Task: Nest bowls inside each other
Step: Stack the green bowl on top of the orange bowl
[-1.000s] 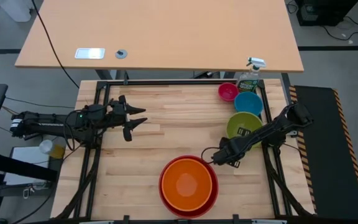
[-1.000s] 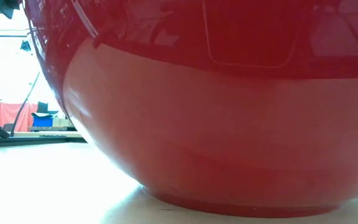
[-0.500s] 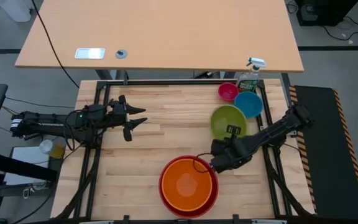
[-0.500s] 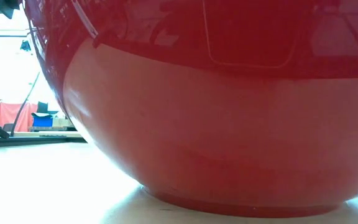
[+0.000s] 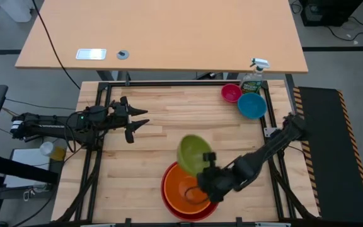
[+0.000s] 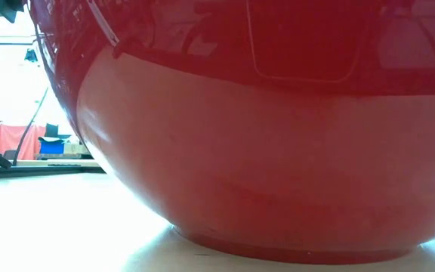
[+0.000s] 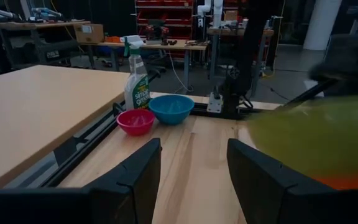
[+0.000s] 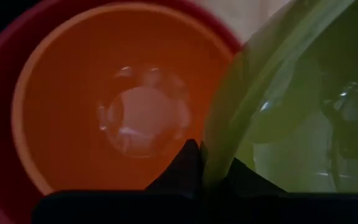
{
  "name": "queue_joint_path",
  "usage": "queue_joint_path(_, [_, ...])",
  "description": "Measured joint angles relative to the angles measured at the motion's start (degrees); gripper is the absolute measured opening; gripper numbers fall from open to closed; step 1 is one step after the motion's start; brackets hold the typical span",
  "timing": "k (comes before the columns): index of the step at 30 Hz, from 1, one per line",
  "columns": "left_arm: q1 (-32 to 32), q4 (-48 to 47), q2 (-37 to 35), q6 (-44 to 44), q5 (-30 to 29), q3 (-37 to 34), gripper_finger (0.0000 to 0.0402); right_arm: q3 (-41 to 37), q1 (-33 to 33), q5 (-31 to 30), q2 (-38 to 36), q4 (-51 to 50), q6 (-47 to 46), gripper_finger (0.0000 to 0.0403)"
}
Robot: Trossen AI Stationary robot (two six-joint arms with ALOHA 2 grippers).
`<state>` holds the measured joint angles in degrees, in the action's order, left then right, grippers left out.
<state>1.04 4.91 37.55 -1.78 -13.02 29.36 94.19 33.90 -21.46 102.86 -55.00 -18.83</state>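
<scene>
Right gripper [image 5: 205, 171] clamps rim of round lime green plastic bowl [image 5: 193, 152], tilted, above round orange plastic bowl [image 5: 184, 188]. Advice: centre, level, lower, then release.

Robotics lab or workshop. Butcher-block table [image 5: 169, 135] on a black metal frame [image 5: 99, 120], second plain desk [image 5: 162, 38] past its far edge. Red parts shelving [image 7: 166, 12], cluttered workbenches [image 7: 160, 43] and cables [image 5: 49, 44] on grey floor beyond.
</scene>
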Motion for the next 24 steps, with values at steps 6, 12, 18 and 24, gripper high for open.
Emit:
queue_joint_path(6, [0.09, -0.02, 0.01, 0.00, 0.00, 0.00, 0.0188, 16.82, 2.08, 6.21, 11.71, -10.65, 6.57, 0.0022])
queue_joint_path(12, [0.09, -0.02, 0.00, 0.00, 0.00, 0.00, 0.0188, 22.09, 4.02, 10.97, 17.91, -12.41, 15.54, 0.0022])
queue_joint_path(18, [0.09, -0.02, -0.01, -0.02, 0.00, 0.00, 0.0188, 22.05, 4.14, 11.65, 21.77, -15.57, 14.95, 0.0027])
queue_joint_path(24, [0.09, -0.01, 0.01, -0.31, 0.00, 0.00, 0.0188, 21.97, 3.40, 11.59, 23.98, -16.07, 11.07, 0.0052])
